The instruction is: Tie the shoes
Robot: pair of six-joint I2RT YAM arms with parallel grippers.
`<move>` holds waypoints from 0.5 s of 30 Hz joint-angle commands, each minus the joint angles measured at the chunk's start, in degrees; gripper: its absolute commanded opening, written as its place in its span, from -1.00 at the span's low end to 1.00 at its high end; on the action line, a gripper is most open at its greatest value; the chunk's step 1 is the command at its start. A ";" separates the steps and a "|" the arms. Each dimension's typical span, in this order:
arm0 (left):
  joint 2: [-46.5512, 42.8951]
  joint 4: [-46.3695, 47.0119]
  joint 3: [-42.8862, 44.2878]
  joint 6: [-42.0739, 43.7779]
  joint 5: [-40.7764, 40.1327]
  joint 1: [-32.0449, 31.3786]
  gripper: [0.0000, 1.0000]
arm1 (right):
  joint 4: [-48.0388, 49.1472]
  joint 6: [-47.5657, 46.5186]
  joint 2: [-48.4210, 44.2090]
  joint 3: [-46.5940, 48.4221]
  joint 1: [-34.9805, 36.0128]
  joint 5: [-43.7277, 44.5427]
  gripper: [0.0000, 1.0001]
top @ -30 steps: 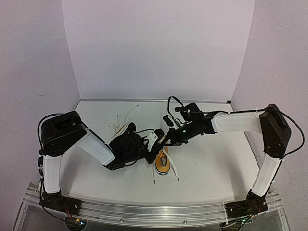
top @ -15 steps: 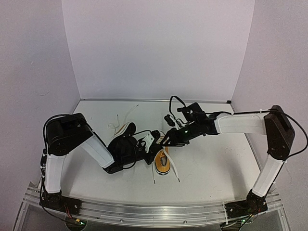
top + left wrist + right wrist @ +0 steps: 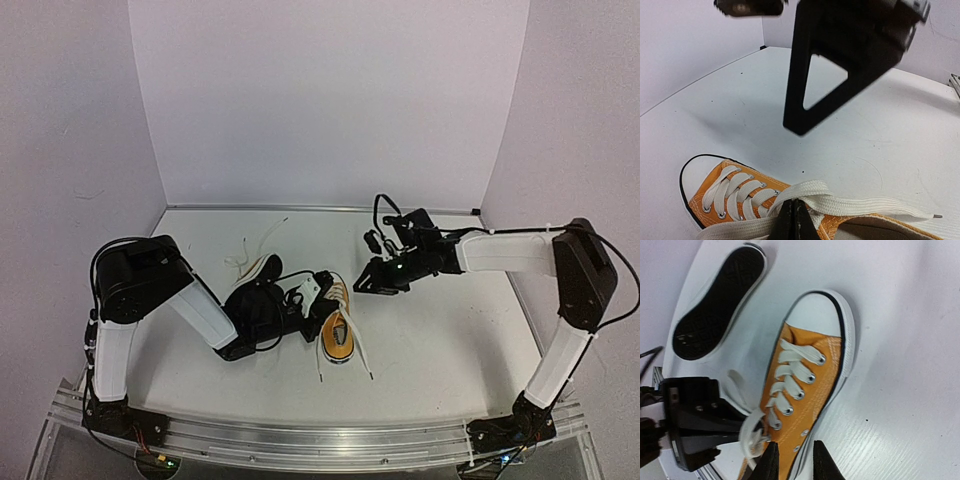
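Observation:
The orange shoe [image 3: 339, 336] lies on the table in front of the arms, toe toward the back. It also shows in the left wrist view [image 3: 727, 192] and the right wrist view [image 3: 807, 377]. My left gripper [image 3: 794, 216] is shut on a loop of its white lace [image 3: 840, 202] just above the shoe's opening; in the top view this gripper [image 3: 322, 299] sits at the shoe's left. My right gripper [image 3: 363, 285] is open and empty, apart from the shoe at its left. The second shoe [image 3: 720, 297] lies black sole up, partly hidden behind my left arm [image 3: 256, 270].
Loose white lace ends [image 3: 360, 358] trail toward the near edge beside the orange shoe. More lace [image 3: 262, 236] from the overturned shoe runs toward the back wall. Purple walls enclose the white table [image 3: 450, 340] on three sides.
My right gripper has drawn back to the right, away from the orange shoe and my left gripper. The left gripper stays at the shoe, holding the lace.

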 commanded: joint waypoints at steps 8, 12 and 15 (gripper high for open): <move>0.56 0.80 0.77 0.40 1.48 0.23 -1.00 | 0.62 -0.09 5.78 1.91 0.21 -2.12 -0.58; 0.38 0.17 0.77 0.62 1.30 0.27 -1.00 | 1.65 0.24 5.77 2.36 0.20 -4.67 -0.56; 0.17 -0.32 0.69 0.87 1.18 0.27 -1.00 | 2.25 0.55 6.15 2.44 0.20 -6.76 -0.56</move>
